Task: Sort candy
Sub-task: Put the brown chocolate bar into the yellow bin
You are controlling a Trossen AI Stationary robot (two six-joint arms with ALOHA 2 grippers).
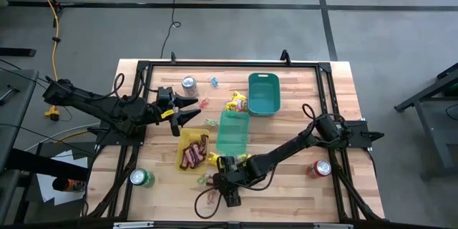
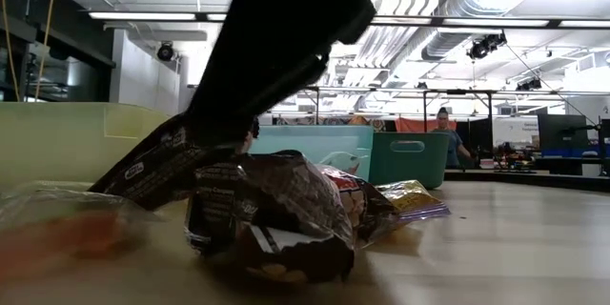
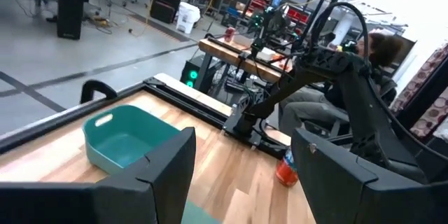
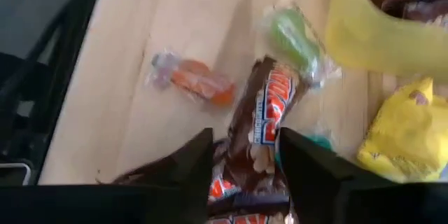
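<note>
**Candy sorting: some bars in, plenty still loose**

Nearest of all, down at the front edge of the surface (image 1: 300, 193), the right tool (image 1: 227, 188) hangs low over a little heap of candy. Its two fingers are spread apart, one on each side of a red-brown bar (image 4: 269, 112), and they are not squeezing it yet. I think that bar is the one it wants next. Just beside the bar lie an orange sweet (image 4: 192, 84), a green sweet (image 4: 294, 38) and a yellow packet (image 4: 406, 136). They sit very close together, so the fingers could bump one of them.

A bit farther back is the yellow tray (image 1: 192, 150). Several red-brown bars already lie inside it, so that part of the job looks started. Next to it stands a pale green tray (image 1: 232, 132), and I cannot see any candy in that one.

The left tool (image 1: 187, 112) waits above the surface near the yellow tray, fingers wide apart and holding nothing.

Farther off, more yellow packets (image 1: 237, 102) and small pale sweets (image 1: 213, 81) lie loose near the teal tray (image 1: 263, 93), which looks empty. So most of the sorting is still to do.

Drink cans stand around the edges: a green can (image 1: 141, 179), a red can (image 1: 320, 169) and a silver can (image 1: 189, 83). They are clear of the heap.
</note>
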